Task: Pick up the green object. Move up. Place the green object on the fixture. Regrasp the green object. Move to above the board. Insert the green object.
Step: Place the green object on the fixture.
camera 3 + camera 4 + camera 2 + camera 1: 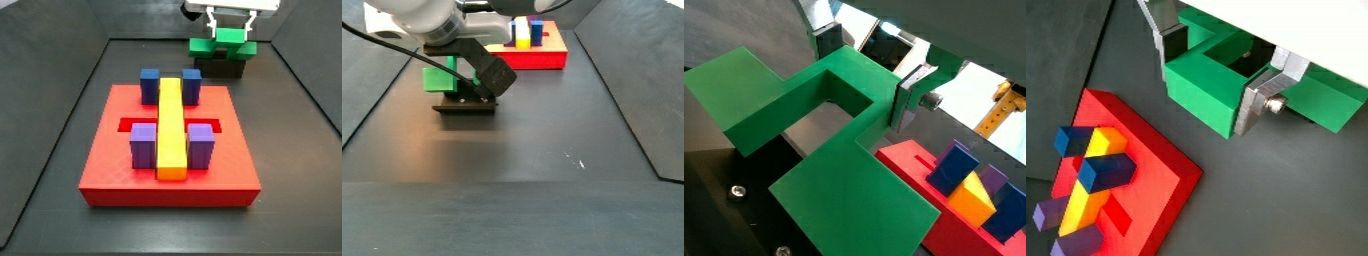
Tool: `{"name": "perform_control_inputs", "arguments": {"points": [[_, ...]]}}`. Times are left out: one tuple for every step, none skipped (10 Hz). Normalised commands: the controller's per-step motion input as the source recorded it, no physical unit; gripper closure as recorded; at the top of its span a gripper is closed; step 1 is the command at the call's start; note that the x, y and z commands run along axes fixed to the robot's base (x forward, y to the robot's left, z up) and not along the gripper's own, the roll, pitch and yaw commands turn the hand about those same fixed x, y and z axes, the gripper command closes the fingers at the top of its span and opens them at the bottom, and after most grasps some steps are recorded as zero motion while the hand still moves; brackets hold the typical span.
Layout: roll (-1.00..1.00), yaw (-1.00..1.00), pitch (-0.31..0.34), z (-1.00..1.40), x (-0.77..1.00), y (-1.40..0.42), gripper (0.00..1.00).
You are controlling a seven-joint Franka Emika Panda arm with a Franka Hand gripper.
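The green object (1197,90) is a stepped bright green block. It sits on the dark fixture (225,67) at the far end of the floor, seen in both side views (442,78). My gripper (1207,78) is over it, and its silver fingers (1255,104) press the raised middle part from both sides, so it is shut on the block. A wrist view (871,68) shows the same grip, with the wide wings (844,195) spreading out over the fixture (738,190). The red board (120,165) lies apart from it, nearer the front.
The board carries a long yellow bar (171,120), two blue blocks (150,84) and two purple blocks (143,145). Raised dark walls (301,90) border the floor. In a side view the arm's black wrist (482,70) hides part of the fixture (465,106).
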Motion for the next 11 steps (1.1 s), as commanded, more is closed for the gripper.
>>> {"name": "perform_control_inputs", "arguments": {"points": [[0.11, 0.0, 0.063, -0.16, 0.0, 0.0, 1.0], [0.03, 0.0, 0.171, -0.05, 0.03, 0.1, 1.0], [0.02, -0.07, 0.214, 0.0, 0.0, 0.14, 1.0], [0.0, -0.05, 0.106, 0.1, 0.0, 0.1, 1.0], [-0.04, -0.01, 0.0, 0.03, 0.0, 0.06, 1.0], [0.0, 0.0, -0.06, 0.0, 0.04, 0.02, 1.0], [0.0, 0.0, -0.054, -0.03, 0.1, 0.05, 1.0], [0.06, 0.0, -0.049, -0.16, 0.07, 0.07, 1.0], [0.13, 0.0, 0.0, -0.25, 0.12, 0.15, 1.0], [0.19, 0.0, 0.0, -0.27, 0.09, 0.11, 1.0], [0.21, -0.01, 0.057, -0.18, 0.0, 0.0, 1.0]]}}
